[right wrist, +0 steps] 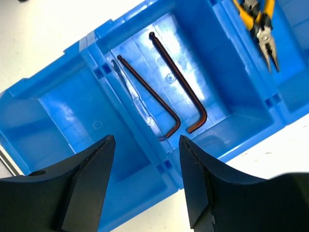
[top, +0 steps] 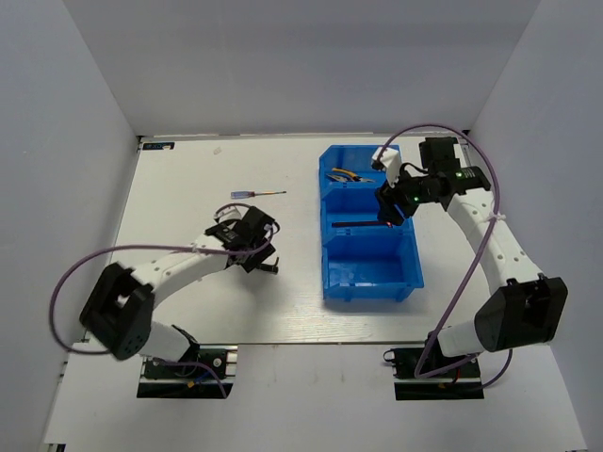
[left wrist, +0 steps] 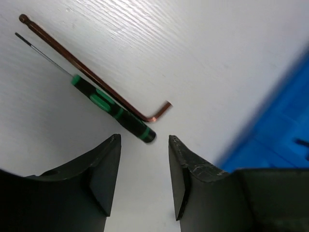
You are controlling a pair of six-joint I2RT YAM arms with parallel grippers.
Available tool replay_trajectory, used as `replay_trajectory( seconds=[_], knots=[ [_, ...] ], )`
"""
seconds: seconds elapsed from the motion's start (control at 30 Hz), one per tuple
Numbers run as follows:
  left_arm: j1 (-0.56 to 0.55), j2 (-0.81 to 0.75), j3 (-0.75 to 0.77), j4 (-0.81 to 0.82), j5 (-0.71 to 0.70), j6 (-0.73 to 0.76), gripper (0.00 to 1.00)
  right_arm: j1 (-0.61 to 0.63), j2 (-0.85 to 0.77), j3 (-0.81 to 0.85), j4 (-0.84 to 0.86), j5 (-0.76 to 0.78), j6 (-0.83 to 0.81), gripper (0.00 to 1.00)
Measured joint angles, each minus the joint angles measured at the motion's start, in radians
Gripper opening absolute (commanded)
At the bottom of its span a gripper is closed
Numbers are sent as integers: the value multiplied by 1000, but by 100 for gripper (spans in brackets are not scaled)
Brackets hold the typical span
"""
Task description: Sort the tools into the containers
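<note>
- The left jaws stood parted with nothing between them, low over the white desk (top: 188, 179), to the left of the blue bin (top: 369, 290).
- Just ahead of the gap between those jaws, a green-and-black screwdriver (left wrist: 113, 109) lay flat on the desk. Its handle end was nearest the jaws and its thin shaft pointed away.
- A copper-coloured L-shaped hex key (left wrist: 91, 73) lay close alongside the screwdriver, with its short bent leg near the handle end. Whether the two touched could not be told.
- In the top view, a second thin screwdriver (top: 256, 194) lay on the desk beyond the left arm (top: 179, 259), well apart from the bin.
- The right jaws were likewise released and held nothing. They hung above the right side of the bin, about level with its middle compartment.
- The bin sat on the desk right of centre, its three compartments in a row running from far to near.
- Two dark hex keys lay on the floor of the middle compartment, one (right wrist: 146, 88) beside the other (right wrist: 178, 76). They lay roughly parallel and apart, with their bent ends toward the same wall.
- Yellow-handled pliers (right wrist: 258, 26) lay in the far compartment.
</note>
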Motion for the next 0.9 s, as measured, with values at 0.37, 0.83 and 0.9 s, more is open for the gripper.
replay_trajectory(
  seconds=[0.37, 0.83, 0.9],
  knots=[
    [9, -276, -76, 17, -8, 13, 49, -10, 1, -53, 6, -31, 23, 62],
    [58, 17, -74, 136, -58, 8, 46, -11, -20, -122, 3, -41, 32, 62],
    [63, 31, -72, 148, -59, 8, 46, -10, -26, -126, 4, -41, 32, 62]
  ],
)
